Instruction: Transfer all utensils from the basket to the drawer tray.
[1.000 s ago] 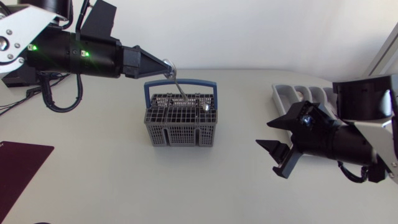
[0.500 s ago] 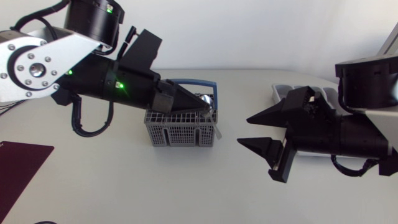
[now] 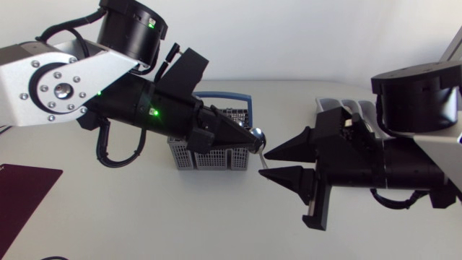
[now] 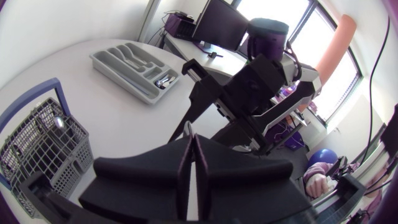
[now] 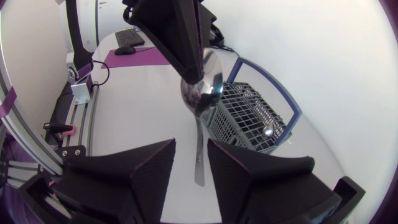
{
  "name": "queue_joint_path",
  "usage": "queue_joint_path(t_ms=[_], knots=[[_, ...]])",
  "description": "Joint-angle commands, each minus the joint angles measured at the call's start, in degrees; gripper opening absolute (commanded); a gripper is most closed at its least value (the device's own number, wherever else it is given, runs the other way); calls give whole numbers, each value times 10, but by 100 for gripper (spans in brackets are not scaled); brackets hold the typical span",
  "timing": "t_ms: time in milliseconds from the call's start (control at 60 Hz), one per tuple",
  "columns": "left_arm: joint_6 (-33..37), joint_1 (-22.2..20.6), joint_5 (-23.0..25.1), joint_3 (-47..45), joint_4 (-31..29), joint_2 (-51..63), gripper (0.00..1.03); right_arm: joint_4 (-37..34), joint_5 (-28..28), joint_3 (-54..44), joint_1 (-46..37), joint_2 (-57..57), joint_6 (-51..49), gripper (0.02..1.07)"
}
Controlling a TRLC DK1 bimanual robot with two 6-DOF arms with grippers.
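My left gripper (image 3: 253, 137) is shut on the bowl of a metal spoon (image 3: 258, 135), holding it in the air just right of the grey wire basket (image 3: 211, 155) with its blue handle. In the right wrist view the spoon (image 5: 200, 93) hangs handle down from the left gripper (image 5: 194, 70). The handle runs between the fingers of my right gripper (image 5: 191, 146), which stands open with a gap on each side. My right gripper (image 3: 268, 164) faces the left one. Another utensil (image 5: 267, 130) lies in the basket (image 5: 249, 115). The grey drawer tray (image 4: 134, 65) holds a utensil (image 4: 165, 81).
In the head view my right arm covers much of the drawer tray (image 3: 330, 108) at the back right. A dark purple mat (image 3: 22, 191) lies at the table's left edge. The left arm's body hangs over the basket's left half.
My left arm carried the spoon from above the basket's back rim across to its right side. My right gripper moved left to meet it, and its fingers narrowed around the handle.
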Motion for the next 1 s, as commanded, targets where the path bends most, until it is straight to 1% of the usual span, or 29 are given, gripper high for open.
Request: queue_joint_path(t_ms=[0,33,200,550,567,600,750,783,817,833,883,900,983], knots=[[8,-4,12,-16,-1,11,4,9,-3,15,9,10,17,25],[8,-4,13,-16,-1,10,4,9,-3,17,9,13,19,21],[9,-5,21,-17,-2,9,4,12,-3,17,12,24,19,8],[10,-9,23,-18,-1,8,4,7,-1,17,13,32,25,8],[10,-9,23,-18,-1,8,6,7,-1,17,12,32,26,8],[10,-8,23,-17,-1,8,13,7,-1,17,13,32,25,8],[10,-3,23,-6,1,-1,61,1,0,13,13,34,25,8],[10,-1,23,-4,2,-3,69,-1,0,12,13,35,24,8],[9,1,23,0,4,-6,73,-2,1,10,13,37,24,8],[8,4,23,3,6,-8,78,-2,1,8,13,37,22,8],[7,8,23,7,15,-14,82,-3,3,5,12,37,20,8],[-1,22,23,9,29,-21,84,-9,6,2,4,35,12,8],[-18,49,22,9,54,-29,84,-19,6,-4,-23,32,-4,8]])
